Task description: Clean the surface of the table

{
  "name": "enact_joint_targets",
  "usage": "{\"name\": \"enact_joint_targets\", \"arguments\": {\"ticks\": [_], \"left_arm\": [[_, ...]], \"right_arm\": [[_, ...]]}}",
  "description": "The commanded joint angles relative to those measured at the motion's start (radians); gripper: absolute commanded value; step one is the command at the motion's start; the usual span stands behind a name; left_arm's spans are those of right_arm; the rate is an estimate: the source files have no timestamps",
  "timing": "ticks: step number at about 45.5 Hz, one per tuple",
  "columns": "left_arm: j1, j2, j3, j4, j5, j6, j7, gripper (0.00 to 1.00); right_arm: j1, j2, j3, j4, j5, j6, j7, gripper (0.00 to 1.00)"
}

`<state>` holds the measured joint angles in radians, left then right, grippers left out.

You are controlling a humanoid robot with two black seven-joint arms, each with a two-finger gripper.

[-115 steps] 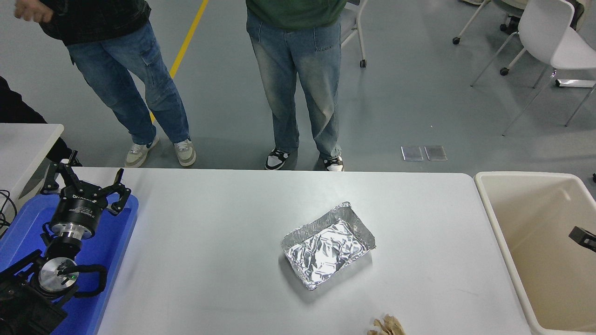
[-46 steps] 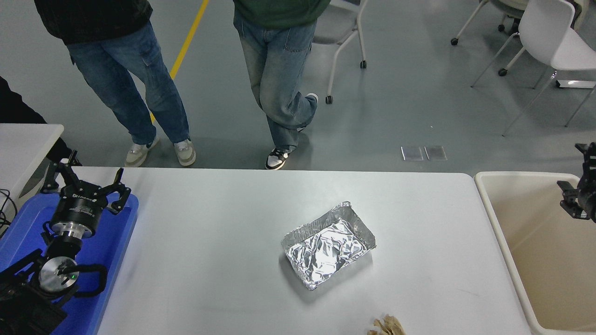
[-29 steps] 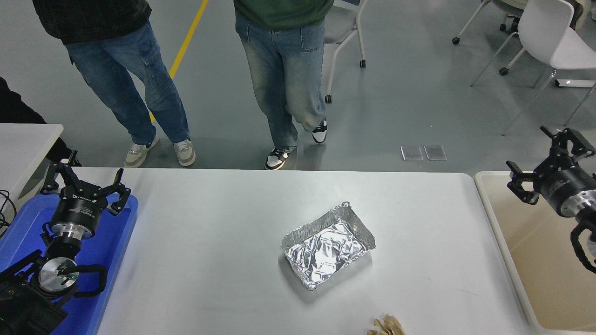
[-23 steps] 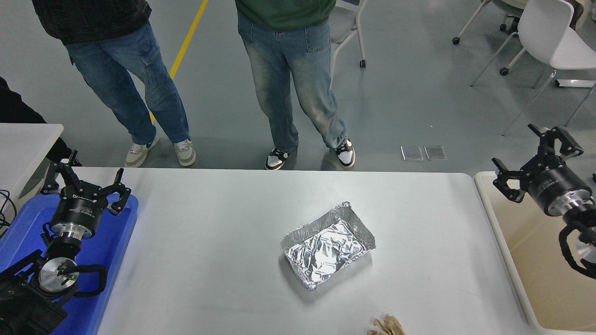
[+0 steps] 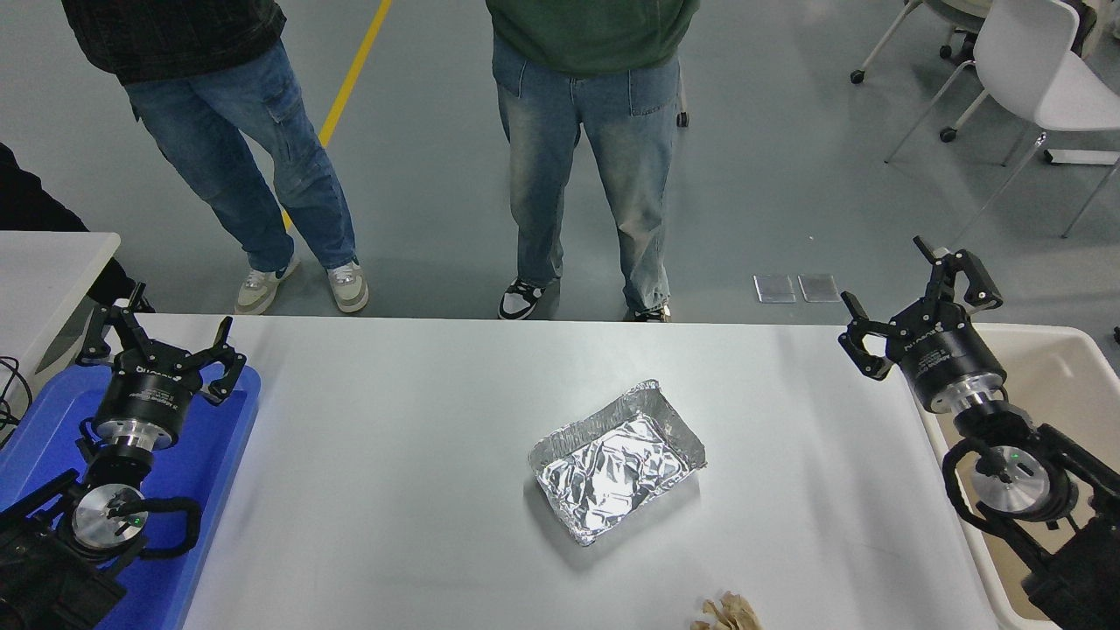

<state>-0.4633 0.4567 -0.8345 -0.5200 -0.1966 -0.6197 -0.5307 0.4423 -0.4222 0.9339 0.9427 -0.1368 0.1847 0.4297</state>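
The table surface (image 5: 411, 411) is a wide white-grey top across the middle of the view. A crumpled foil tray (image 5: 616, 460) lies on it right of centre. A scrap of crumpled brown paper (image 5: 726, 612) lies at the front edge. My right gripper (image 5: 919, 297) is open and empty, above the table's far right corner, well right of the foil tray. My left gripper (image 5: 157, 337) is open and empty, parked over the blue tray (image 5: 210, 455) at the lower left.
A beige bin (image 5: 1076, 367) stands off the table's right end, under my right arm. Two people in jeans (image 5: 586, 184) stand at the far side. A small white table (image 5: 44, 262) is at the left. White chairs stand at the back right.
My right arm has swung in from the right edge, leftward over the bin to the table's right corner, open throughout. The person in green has shifted their feet. The left arm has not moved.
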Motion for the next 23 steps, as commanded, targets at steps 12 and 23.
{"name": "enact_joint_targets", "arguments": {"ticks": [12, 23], "left_arm": [[0.0, 0.0, 0.0, 0.0, 0.0, 0.0, 0.0, 1.0], [0.0, -0.001, 0.0, 0.0, 0.0, 0.0, 0.001, 1.0]], "right_arm": [[0.035, 0.039, 0.0, -0.058, -0.023, 0.001, 0.049, 1.0], [0.033, 0.039, -0.015, -0.05, -0.023, 0.004, 0.047, 1.0]]}}
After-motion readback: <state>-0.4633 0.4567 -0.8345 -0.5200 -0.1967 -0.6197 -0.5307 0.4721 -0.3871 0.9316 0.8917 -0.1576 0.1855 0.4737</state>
